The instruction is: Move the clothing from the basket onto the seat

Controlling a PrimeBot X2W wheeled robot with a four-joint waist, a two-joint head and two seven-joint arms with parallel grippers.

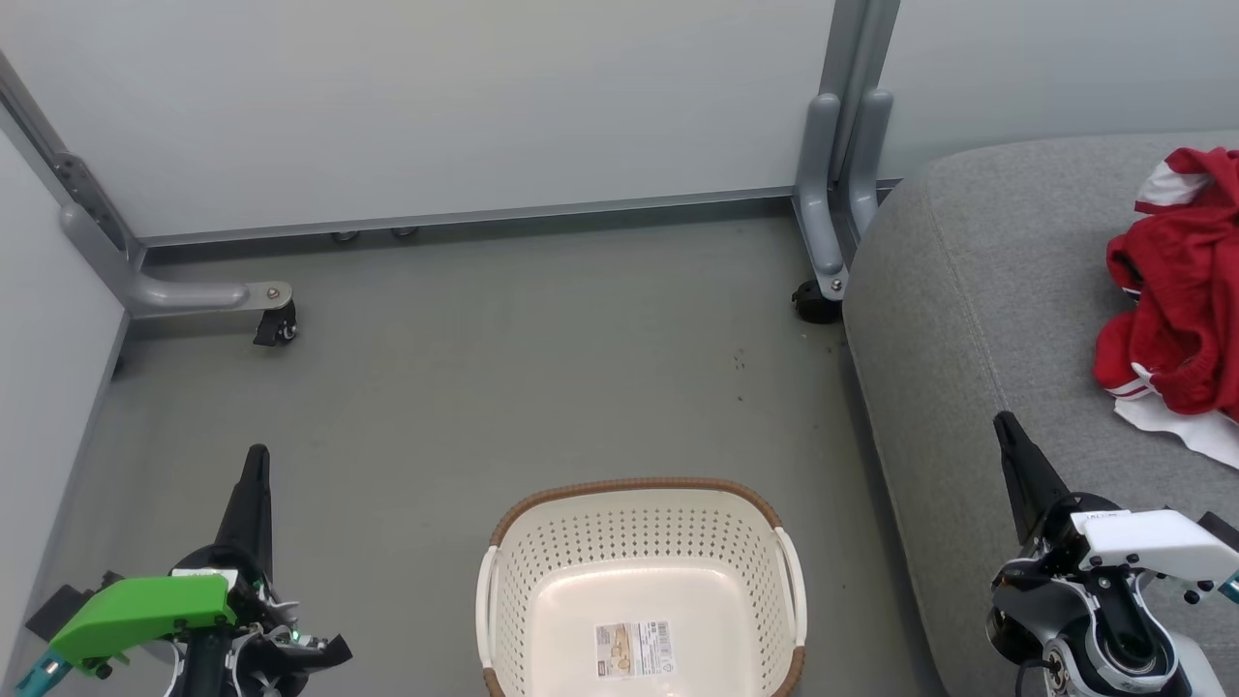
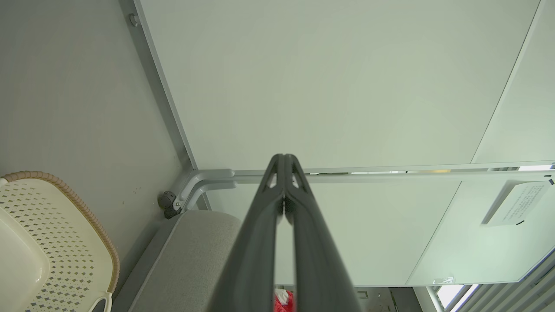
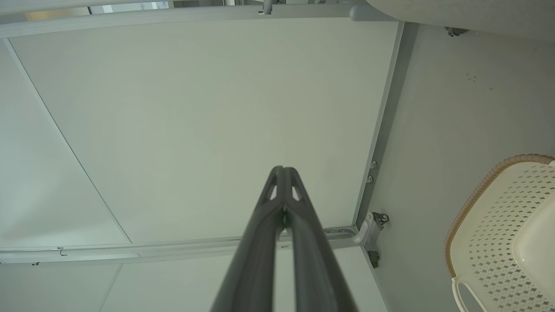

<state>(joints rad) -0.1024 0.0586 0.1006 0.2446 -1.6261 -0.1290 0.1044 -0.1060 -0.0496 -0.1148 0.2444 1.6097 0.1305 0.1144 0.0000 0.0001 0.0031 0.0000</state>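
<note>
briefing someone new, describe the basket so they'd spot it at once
Find the big grey sofa seat on the right; on the floor just left of it stands the laundry basket. It is a rounded rectangle, cream-white perforated plastic. Its brown woven-look rim and the paper label on its bare bottom set it apart from the red clothing heaped on the seat.

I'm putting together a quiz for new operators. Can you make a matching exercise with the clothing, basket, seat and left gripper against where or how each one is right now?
Things:
1. clothing
2. basket
3. seat
4. left gripper

States:
A. shut, holding nothing
B. standing on the floor, paper label on its bottom
C. grey, at the right
D. red and white, heaped on the seat

Pairs: 1-D, 2-B, 3-C, 4-A
</note>
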